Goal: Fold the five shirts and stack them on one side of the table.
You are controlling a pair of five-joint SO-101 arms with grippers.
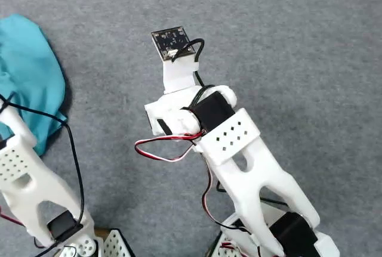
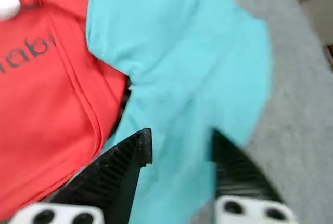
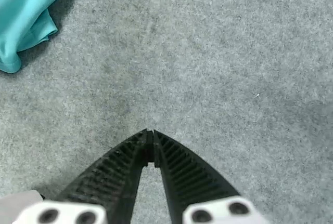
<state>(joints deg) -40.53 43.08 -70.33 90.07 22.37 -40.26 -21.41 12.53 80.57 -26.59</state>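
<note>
Left pincer (image 2: 182, 143) of mine hangs released by the desk's (image 1: 298, 60) left edge, jaws spread just above the teal shirt (image 2: 177, 52), which lies crumpled along that edge. Touching the teal cloth is a red shirt (image 2: 47, 89) with dark print. Farther out, around the desk's middle, my right pincer (image 3: 151, 146) is clenched on nothing, its tips meeting over the grey surface, well apart from the teal shirt.
</note>
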